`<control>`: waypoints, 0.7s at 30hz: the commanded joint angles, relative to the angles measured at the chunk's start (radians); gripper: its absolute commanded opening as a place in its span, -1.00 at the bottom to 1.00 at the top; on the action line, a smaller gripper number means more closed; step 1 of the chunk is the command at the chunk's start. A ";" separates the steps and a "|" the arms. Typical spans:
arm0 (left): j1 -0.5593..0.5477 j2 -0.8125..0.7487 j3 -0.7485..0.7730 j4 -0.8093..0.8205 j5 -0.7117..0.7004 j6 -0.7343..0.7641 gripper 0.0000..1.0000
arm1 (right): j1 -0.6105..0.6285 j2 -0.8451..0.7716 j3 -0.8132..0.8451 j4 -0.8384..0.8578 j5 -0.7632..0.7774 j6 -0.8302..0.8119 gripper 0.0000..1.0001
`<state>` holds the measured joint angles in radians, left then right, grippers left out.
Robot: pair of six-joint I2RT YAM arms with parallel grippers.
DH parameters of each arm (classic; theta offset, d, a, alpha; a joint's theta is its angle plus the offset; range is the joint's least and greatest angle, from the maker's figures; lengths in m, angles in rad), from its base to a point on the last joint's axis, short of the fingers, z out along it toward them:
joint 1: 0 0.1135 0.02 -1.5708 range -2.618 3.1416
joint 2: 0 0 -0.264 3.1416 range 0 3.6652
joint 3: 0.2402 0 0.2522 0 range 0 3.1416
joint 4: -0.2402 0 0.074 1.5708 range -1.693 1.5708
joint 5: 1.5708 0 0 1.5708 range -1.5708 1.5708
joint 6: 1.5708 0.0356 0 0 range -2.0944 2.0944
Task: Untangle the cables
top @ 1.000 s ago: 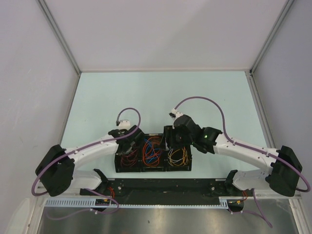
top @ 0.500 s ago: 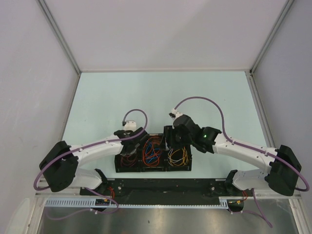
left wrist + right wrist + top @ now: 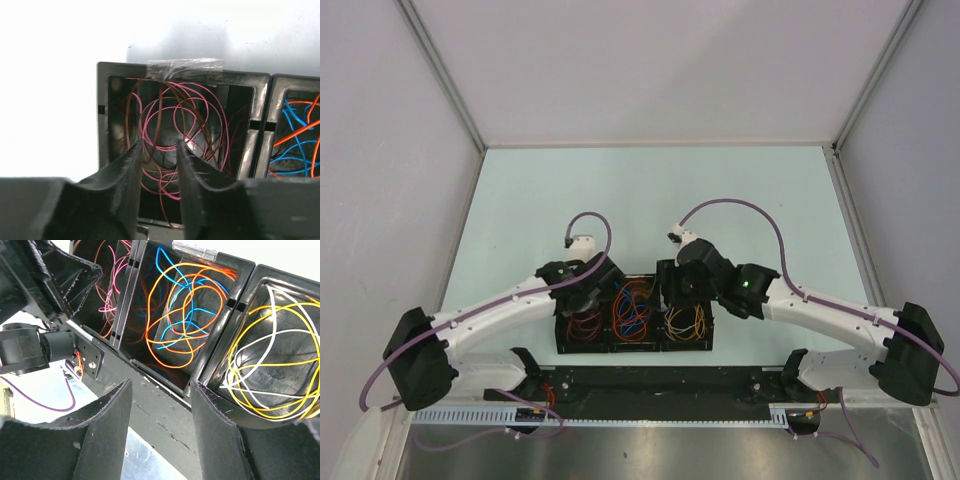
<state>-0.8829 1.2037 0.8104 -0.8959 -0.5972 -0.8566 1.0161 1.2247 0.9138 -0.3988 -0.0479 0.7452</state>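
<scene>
Three black bins (image 3: 635,349) stand in a row near the front. The left bin (image 3: 102,115) holds pink and brown cables (image 3: 170,120). The middle bin holds orange and blue cables (image 3: 185,305). The right bin holds yellow and white cables (image 3: 280,360). My left gripper (image 3: 582,298) hovers over the left bin; in the left wrist view it (image 3: 159,150) is open, with the pink loops lying below between its fingers, none of them gripped. My right gripper (image 3: 672,290) is over the back edge between the middle and right bins; it (image 3: 160,390) is open and empty.
A strip of clear tape (image 3: 185,67) sits on the left bin's far rim. A black base rail (image 3: 640,385) runs along the table's front edge in front of the bins. Pale green table (image 3: 650,190) stretches beyond the bins to grey walls on three sides.
My left arm has swung: its shoulder moved left and the gripper shifted slightly back over the left bin. My right arm has barely moved.
</scene>
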 commanded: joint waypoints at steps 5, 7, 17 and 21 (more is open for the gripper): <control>-0.007 -0.107 0.084 -0.112 -0.049 -0.012 0.12 | 0.024 -0.037 0.020 0.002 0.042 0.014 0.09; -0.005 -0.134 0.091 -0.123 -0.047 0.002 0.26 | 0.024 -0.039 0.020 0.003 0.045 0.014 0.09; -0.001 -0.280 0.173 -0.201 -0.067 0.089 0.92 | 0.027 -0.068 0.020 -0.018 0.083 0.013 0.09; 0.027 -0.357 0.171 -0.149 -0.052 0.207 1.00 | 0.022 -0.074 0.019 -0.029 0.097 0.006 0.10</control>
<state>-0.8772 0.9180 0.9501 -1.0679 -0.6346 -0.7815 1.0386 1.1805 0.9138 -0.4137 0.0051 0.7517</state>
